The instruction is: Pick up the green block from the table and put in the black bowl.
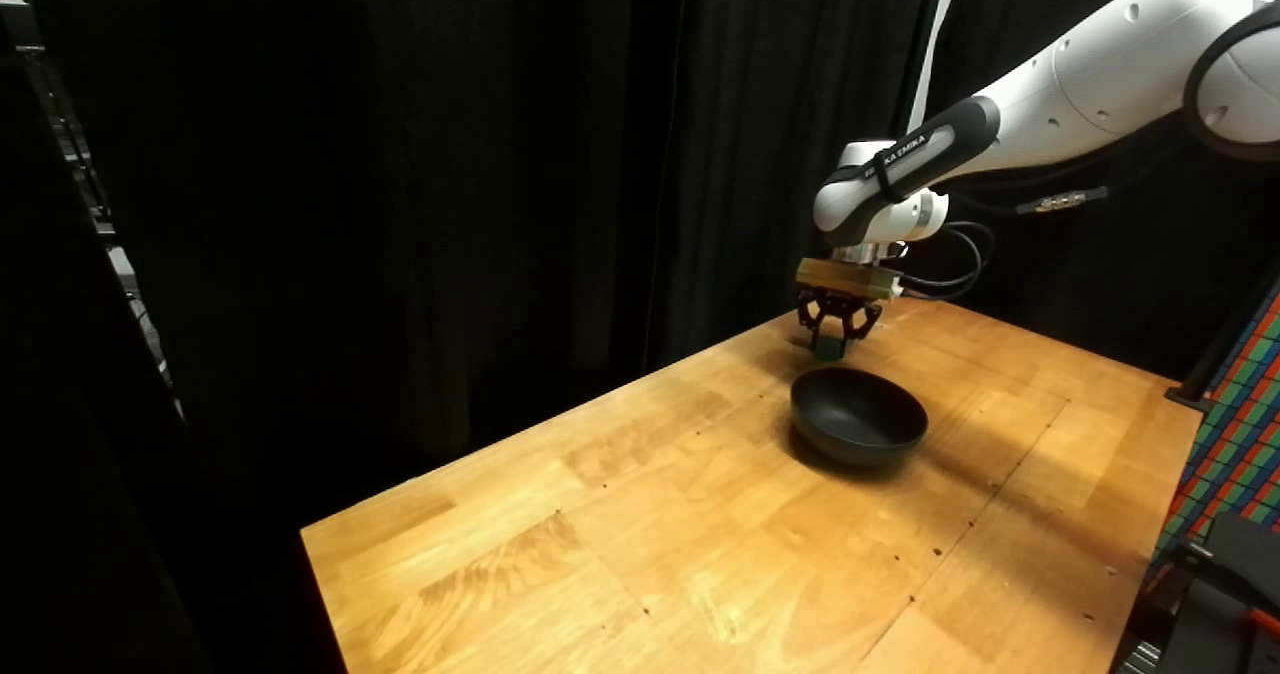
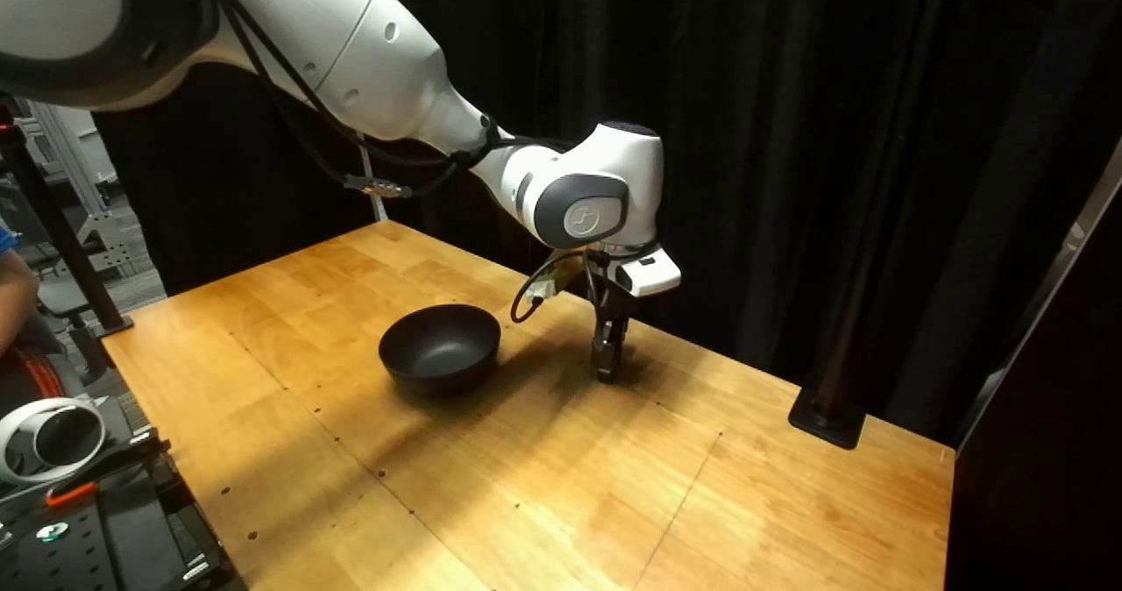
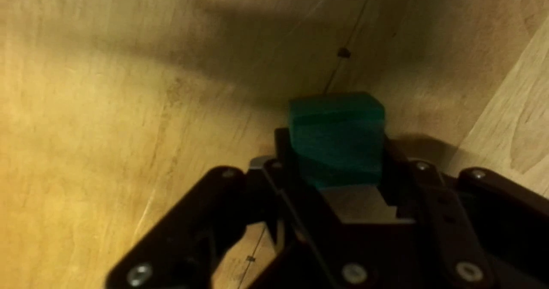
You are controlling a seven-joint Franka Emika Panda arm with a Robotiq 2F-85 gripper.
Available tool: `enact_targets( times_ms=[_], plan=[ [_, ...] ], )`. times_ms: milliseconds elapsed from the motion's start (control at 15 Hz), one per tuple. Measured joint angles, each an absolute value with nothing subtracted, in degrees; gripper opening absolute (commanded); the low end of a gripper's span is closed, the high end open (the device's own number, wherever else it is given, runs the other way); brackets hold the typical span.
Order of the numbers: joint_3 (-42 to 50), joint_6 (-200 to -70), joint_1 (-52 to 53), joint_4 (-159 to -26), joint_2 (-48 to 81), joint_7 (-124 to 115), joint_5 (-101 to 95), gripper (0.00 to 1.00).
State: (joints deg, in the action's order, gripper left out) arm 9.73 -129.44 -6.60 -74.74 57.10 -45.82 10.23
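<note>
Green cube point(image 3: 338, 143), clamped in the Robotiq gripper point(image 3: 336, 157) near the edge of the bench point(image 1: 700, 534) beside the black curtain point(image 1: 550, 204). Carried low, it could strike the rim of the black bowl point(image 1: 858, 422) and slip.

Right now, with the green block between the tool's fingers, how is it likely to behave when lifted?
The green block is probably stiff: its edges look straight, with no bulge visible where the tool grips it. Its flat faces make rolling unlikely if dropped. It may be light, being much smaller than the black bowl.
</note>
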Motion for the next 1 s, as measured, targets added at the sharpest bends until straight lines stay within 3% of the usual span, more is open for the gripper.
enact_targets(
  times_ms=[333,733,800,867,933,1000],
  plan=[
    [9.6,-124.6,-7.8,-76.1,53.6,-45.9,11.7,0.22],
    [5.7,-113.6,-9.3,-90.6,37.9,-38.1,18.5,0.22],
    [5.0,-112.4,-9.3,-93.5,35.6,-36.4,19.7,0.30],
    [4.3,-111.3,-9.1,-96.6,33.5,-35.0,20.6,0.72],
    [3.9,-110.3,-8.8,-99.6,31.7,-33.8,21.3,0.73],
    [3.7,-109.3,-8.5,-102.4,30.3,-32.6,22.0,0.79]
  ],
)
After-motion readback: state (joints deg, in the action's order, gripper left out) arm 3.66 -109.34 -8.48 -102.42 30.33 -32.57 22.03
